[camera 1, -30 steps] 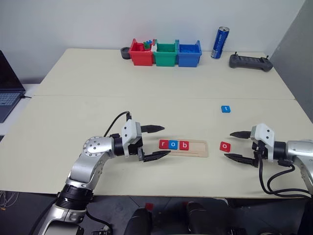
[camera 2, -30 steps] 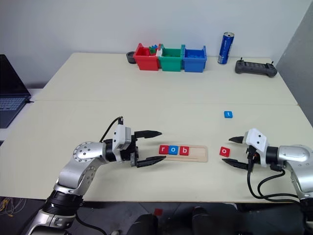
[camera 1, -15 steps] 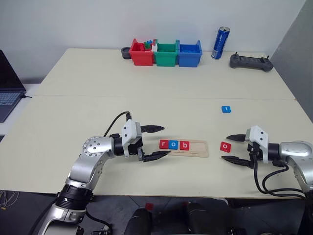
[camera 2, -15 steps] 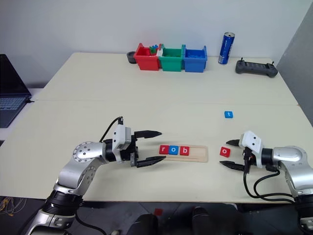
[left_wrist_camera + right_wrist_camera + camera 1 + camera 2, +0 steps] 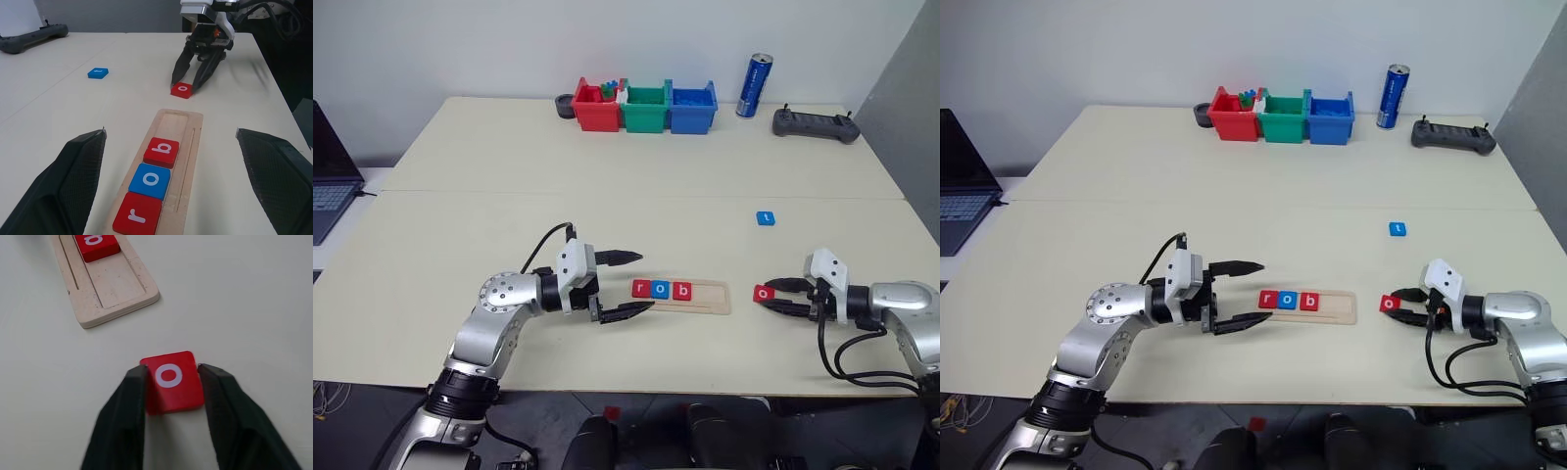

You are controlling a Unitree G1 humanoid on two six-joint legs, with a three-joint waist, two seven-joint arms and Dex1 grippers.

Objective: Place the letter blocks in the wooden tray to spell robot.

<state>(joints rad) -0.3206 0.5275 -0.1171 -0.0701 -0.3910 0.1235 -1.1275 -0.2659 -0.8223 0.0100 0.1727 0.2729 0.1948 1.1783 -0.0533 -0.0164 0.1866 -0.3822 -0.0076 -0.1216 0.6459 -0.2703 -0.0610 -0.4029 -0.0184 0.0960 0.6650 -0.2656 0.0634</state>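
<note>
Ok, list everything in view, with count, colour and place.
tray: 1, pale wood, front middle of table.
r, o, b blocks: 3, red, blue, red, at tray's left end.
o block: 1, red, on table right of tray, between right gripper's fingers.
t block: 1, blue, alone, beyond tray to the right.
bins: 3, red, green, blue, far edge.
can: 1, blue, right of bins.
controller: 1, dark, far right.
laptop: 1, dark, left edge.
table: 1, cream.
left gripper: open, left of tray.
right gripper: shut on o block.
</note>
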